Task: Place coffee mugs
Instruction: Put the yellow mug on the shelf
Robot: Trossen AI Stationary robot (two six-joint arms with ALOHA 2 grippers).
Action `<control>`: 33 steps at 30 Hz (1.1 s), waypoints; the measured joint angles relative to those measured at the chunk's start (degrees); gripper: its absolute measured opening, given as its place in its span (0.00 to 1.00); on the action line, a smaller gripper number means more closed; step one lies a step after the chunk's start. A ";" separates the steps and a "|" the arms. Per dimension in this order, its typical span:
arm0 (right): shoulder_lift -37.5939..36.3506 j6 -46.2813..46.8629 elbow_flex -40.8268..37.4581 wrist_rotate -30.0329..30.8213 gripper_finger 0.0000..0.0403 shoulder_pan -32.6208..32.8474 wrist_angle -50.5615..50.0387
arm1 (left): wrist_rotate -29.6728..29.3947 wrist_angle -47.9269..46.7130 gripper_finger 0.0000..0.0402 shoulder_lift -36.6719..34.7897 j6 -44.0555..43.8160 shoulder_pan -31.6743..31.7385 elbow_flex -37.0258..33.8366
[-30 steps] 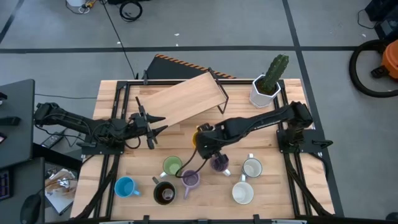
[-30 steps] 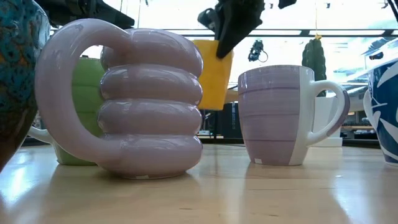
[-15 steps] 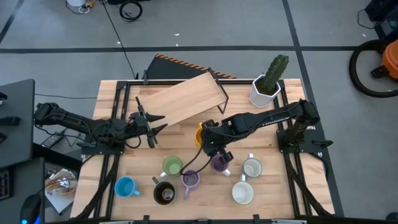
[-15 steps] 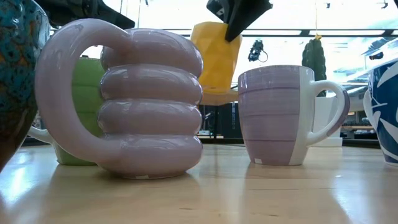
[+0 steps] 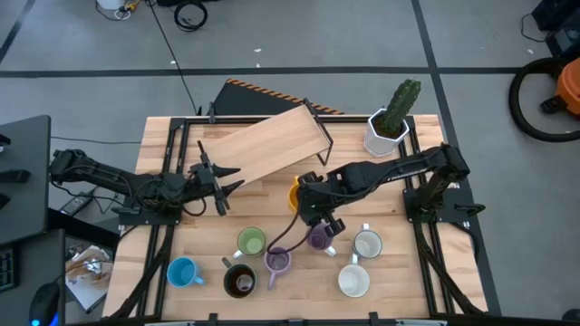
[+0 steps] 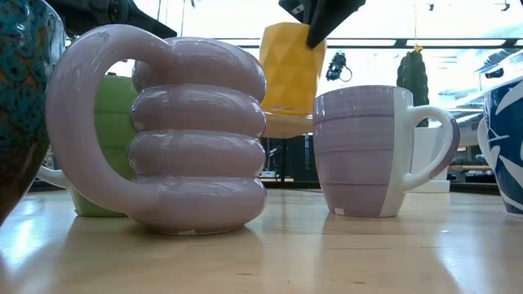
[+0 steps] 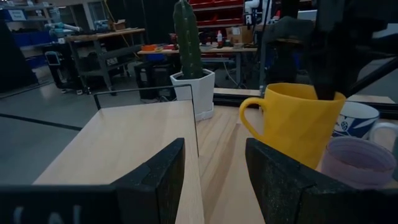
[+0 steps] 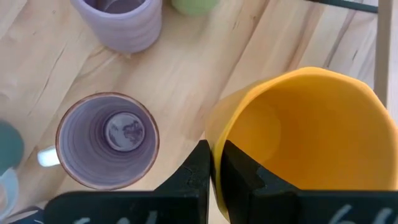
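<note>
1. Since a second ago the right end effector [image 5: 308, 201] has carried the yellow mug [image 5: 297, 196] higher and a little toward the wooden shelf [image 5: 263, 145]; in the low view the mug [image 6: 287, 67] now hangs clear of the desk [image 5: 390, 272], where before it sat lower behind the ringed lilac mug [image 6: 163, 131].
2. Right end effector: clenched on the yellow mug's rim, one finger inside the wall and one outside, as the right wrist view shows [image 8: 211, 163].
3. Left end effector [image 5: 224, 177]: released, fingers spread, hovering over the left side of the desk beside the shelf and pointing toward the yellow mug [image 7: 297, 127].
4. Below the raised mug, a banded lilac mug [image 5: 319, 237] stands upright on the desk; the ringed lilac mug [image 5: 276, 262] is just beside it.
5. A green mug [image 5: 251, 242], a dark brown mug [image 5: 239, 282] and a blue mug [image 5: 182, 272] stand to the left of those.
6. Two white mugs [image 5: 367, 244] [image 5: 353, 281] stand to the right.
7. A cactus in a white faceted pot [image 5: 388, 129] stands at the far right corner, next to the shelf.
</note>
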 joint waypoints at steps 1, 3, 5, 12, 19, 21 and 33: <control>-0.05 0.02 0.00 0.01 0.07 0.00 -0.04 | 0.00 0.03 0.44 0.00 0.00 0.00 0.00; -0.12 0.02 0.00 0.14 0.07 0.00 -0.07 | 0.00 0.00 0.44 0.00 0.00 0.00 0.00; -0.43 -0.10 0.00 0.58 0.07 0.00 -0.57 | 0.00 0.03 0.44 0.00 0.00 0.00 0.00; -2.46 -1.43 0.00 2.41 0.07 -1.15 -1.47 | 0.00 0.07 0.44 0.00 -0.03 0.00 0.00; -5.42 -4.13 0.00 4.13 0.07 -3.99 -1.46 | 0.00 0.07 0.44 0.00 -0.04 0.00 0.00; -6.14 -5.24 0.00 3.75 0.07 -5.02 -1.39 | 0.00 0.09 0.44 0.00 -0.04 0.00 0.00; -7.03 -14.78 1.86 1.29 0.07 -16.67 -0.73 | -0.02 1.59 0.44 0.00 -0.04 0.00 0.00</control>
